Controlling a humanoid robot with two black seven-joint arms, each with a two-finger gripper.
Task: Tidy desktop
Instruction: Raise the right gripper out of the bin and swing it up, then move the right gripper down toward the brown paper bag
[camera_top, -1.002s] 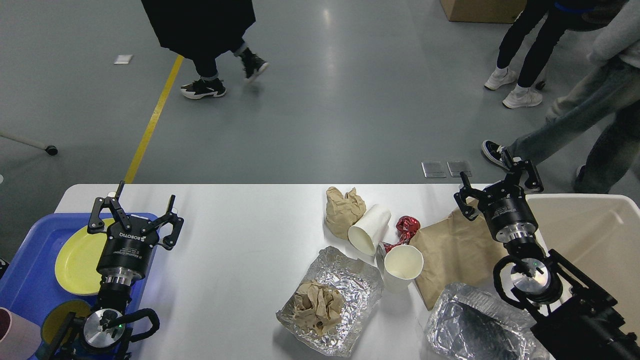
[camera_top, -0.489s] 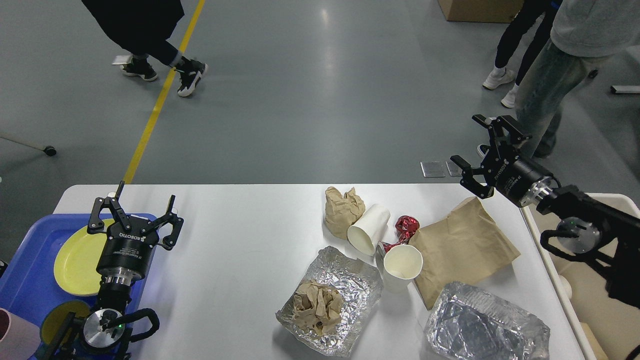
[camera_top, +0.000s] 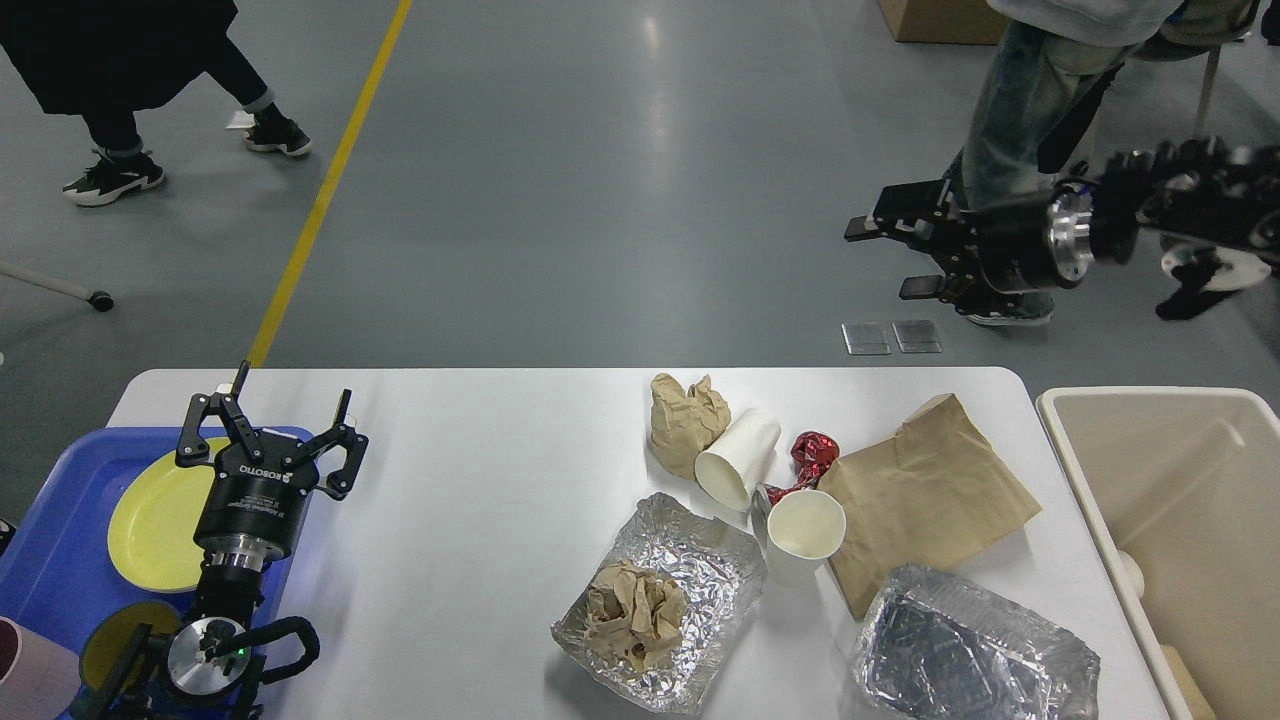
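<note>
White desktop; right claw raised, slanting down, spread.

- I have one camera only, set in the robot's head, looking forward and steeply down.
- It sits close above the counter, whose near edge runs off the bottom of the frame.
- Past the far edge it takes in a wide stretch of grey floor.
- With no second view, nothing overlaps.
</note>
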